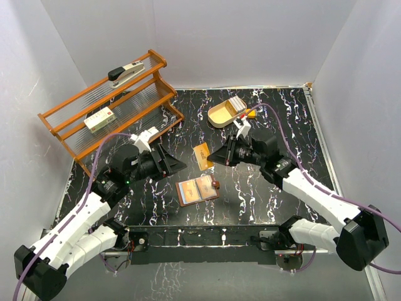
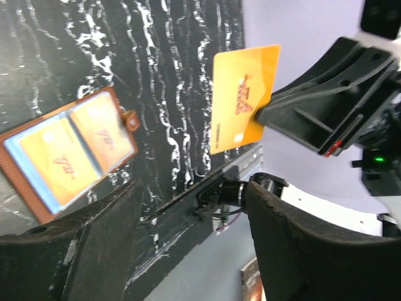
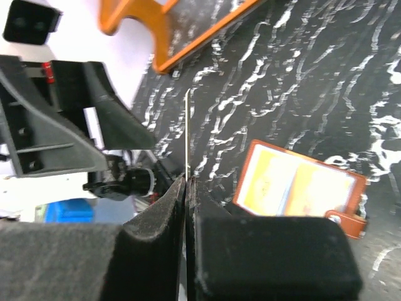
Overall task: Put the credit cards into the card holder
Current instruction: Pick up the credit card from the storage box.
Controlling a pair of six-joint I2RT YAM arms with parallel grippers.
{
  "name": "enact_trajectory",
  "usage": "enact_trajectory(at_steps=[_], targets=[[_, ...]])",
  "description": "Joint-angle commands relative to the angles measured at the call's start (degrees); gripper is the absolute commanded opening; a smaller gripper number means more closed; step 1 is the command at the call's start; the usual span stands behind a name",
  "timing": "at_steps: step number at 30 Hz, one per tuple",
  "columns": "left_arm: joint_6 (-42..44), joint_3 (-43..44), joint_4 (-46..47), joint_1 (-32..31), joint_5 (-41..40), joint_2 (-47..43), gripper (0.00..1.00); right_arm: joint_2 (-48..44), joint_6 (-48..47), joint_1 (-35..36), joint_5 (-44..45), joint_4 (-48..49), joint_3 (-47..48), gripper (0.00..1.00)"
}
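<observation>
The brown card holder (image 1: 197, 190) lies open on the black marbled table, with orange cards in its two slots. It also shows in the left wrist view (image 2: 69, 153) and in the right wrist view (image 3: 299, 185). My right gripper (image 1: 216, 157) is shut on an orange credit card (image 1: 202, 155) and holds it upright above the table, beyond the holder. That card faces the left wrist camera (image 2: 243, 95) and is edge-on in the right wrist view (image 3: 187, 135). My left gripper (image 1: 177, 165) is open and empty, left of the held card.
A wooden rack (image 1: 113, 100) with a stapler (image 1: 126, 73) and a white-and-green box (image 1: 99, 119) stands at the back left. A tan oval tray (image 1: 224, 113) holding small items sits at the back centre. White walls enclose the table.
</observation>
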Motion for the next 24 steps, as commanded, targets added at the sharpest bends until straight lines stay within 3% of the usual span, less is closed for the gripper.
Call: enact_trajectory(at_steps=[1,10,15,18,21,24], targets=[[-5.65,-1.87,9.94,-0.2,6.05,-0.21,0.61,-3.3,12.35,1.23,-6.6,16.73,-5.04,0.0],[-11.52,-4.66,22.74,-0.16,11.68,1.69,0.45,-4.79,17.92,6.12,-5.3,21.54,-6.77,0.0],[-13.21,-5.59,24.83,-0.21,12.35,1.33,0.23,-4.87,18.18,7.53,-3.96,21.78,-8.08,0.0],[-14.03,-6.22,24.97,-0.16,11.62,0.13,0.0,-4.94,18.45,7.85,-3.57,21.85,-8.69,0.0],[-14.25,-6.87,24.14,-0.16,10.23,-1.08,0.0,-5.17,18.13,7.94,-2.79,21.21,-8.95,0.01],[-13.78,-6.98,22.91,-0.23,9.71,-1.71,0.0,-5.73,17.13,7.98,-1.33,18.62,-8.68,0.12]])
